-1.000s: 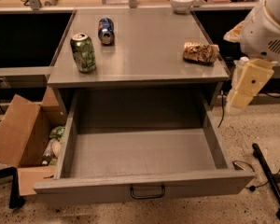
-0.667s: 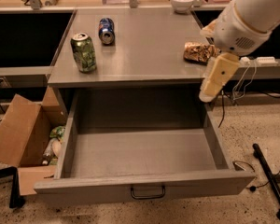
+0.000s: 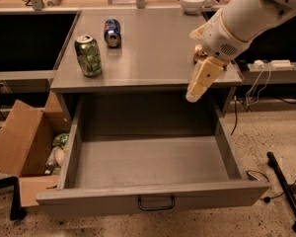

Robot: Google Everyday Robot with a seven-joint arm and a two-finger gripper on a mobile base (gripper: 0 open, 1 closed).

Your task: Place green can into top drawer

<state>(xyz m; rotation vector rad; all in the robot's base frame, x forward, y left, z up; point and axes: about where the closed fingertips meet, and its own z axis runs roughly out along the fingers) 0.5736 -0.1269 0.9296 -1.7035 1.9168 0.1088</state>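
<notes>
The green can (image 3: 88, 55) stands upright on the left part of the grey cabinet top (image 3: 153, 58). The top drawer (image 3: 153, 197) is pulled wide open below it, with nothing in it, and its dark handle (image 3: 156, 203) sits at the middle of the front panel. My gripper (image 3: 192, 95) hangs from the white arm at the right. It points down over the cabinet's front right edge, above the back right of the drawer. It is well to the right of the green can and holds nothing.
A blue and red can (image 3: 112, 32) lies on its side behind the green can. A white bowl (image 3: 192, 2) stands at the back right. An open cardboard box (image 3: 22, 142) with litter sits on the floor at the left. Cables and a black pole (image 3: 286, 191) lie at the right.
My arm has swung left from beyond the cabinet's right side to over its front right edge. It now mostly covers the brown can. The cans and the drawer have not moved.
</notes>
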